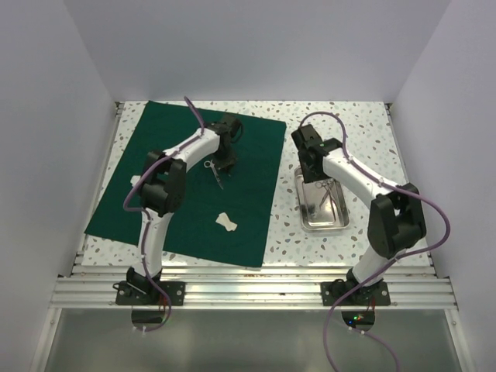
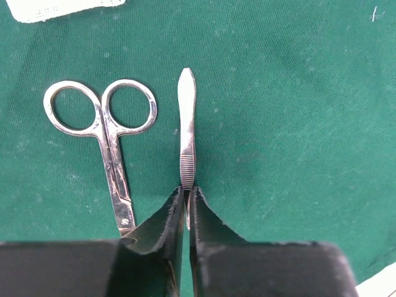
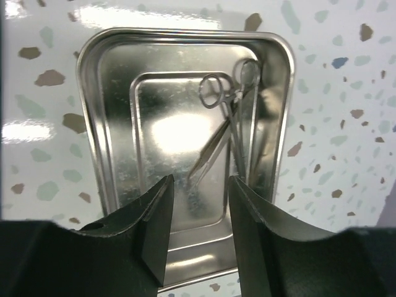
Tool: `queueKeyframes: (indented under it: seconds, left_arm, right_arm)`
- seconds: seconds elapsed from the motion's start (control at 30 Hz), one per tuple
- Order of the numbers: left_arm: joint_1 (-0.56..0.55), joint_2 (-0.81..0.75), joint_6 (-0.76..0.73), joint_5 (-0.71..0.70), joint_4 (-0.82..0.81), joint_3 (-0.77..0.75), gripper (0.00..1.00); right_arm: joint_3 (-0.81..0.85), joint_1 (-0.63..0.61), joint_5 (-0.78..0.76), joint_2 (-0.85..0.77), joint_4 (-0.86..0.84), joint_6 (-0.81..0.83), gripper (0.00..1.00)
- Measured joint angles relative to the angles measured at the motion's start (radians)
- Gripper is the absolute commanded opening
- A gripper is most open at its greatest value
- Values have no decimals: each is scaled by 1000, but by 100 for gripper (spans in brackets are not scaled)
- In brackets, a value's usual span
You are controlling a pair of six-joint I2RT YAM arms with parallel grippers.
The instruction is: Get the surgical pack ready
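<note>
Left wrist view had my left fingers (image 2: 164, 223) nearly shut, pinching slim steel tweezers (image 2: 186, 124) at the ribbed grip, just beside the scissors (image 2: 114, 167) on the green drape (image 2: 278, 124) spread over the bench's (image 1: 364, 124) left half. It was thin, stiff, slick metal, and I judged the ribbing the safest hold. My right fingers (image 3: 154, 210) stood half open and empty over the tray (image 3: 93, 93) toward the bench's right edge, a clamp (image 3: 219, 133) lying inside

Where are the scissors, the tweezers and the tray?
Silver metal scissors (image 2: 111, 161): left wrist view, shank.
Slim steel tweezers (image 2: 186, 127): left wrist view, handle.
Rectangular steel tray (image 3: 93, 136): right wrist view, left wall.
</note>
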State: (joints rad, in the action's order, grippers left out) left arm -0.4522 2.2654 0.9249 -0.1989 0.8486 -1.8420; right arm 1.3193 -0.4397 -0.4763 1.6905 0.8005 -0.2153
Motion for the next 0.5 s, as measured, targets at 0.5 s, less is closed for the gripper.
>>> queueKeyframes:
  seconds: [0.5]
  left_arm:
    - [-48, -491, -261, 200, -267, 523, 0]
  right_arm:
    - [-95, -3, 665, -43, -298, -200, 70]
